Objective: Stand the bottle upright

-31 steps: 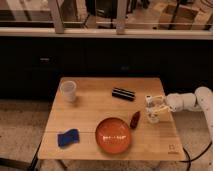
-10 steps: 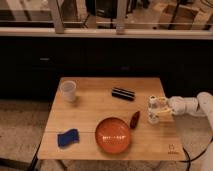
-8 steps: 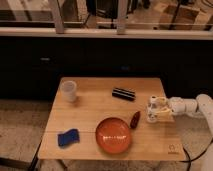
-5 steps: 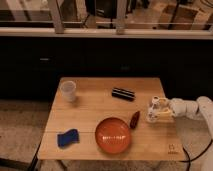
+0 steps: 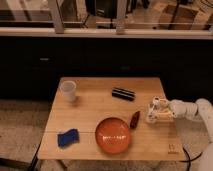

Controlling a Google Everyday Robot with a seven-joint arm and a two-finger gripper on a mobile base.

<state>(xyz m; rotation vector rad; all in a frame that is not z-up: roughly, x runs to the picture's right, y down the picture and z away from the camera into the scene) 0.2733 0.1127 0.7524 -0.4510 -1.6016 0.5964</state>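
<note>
My gripper (image 5: pixel 159 110) reaches in from the right, well above the right edge of the wooden table (image 5: pixel 90 117). A small cream-white shape at its tip looks like the bottle (image 5: pixel 151 117). It is just right of the small dark red item (image 5: pixel 134 119). The bottle blends with the pale gripper, so I cannot tell whether it is lying or upright, or whether it is held.
A white cup (image 5: pixel 68 90) stands at the back left. A black cylinder (image 5: pixel 123 93) lies at the back middle. An orange-red bowl (image 5: pixel 113 135) sits at the front middle and a blue sponge (image 5: pixel 67 138) at the front left. A dark counter runs behind the table.
The gripper and the pale shape at its tip have shifted slightly right and down toward the table's right edge. Nothing else has moved.
</note>
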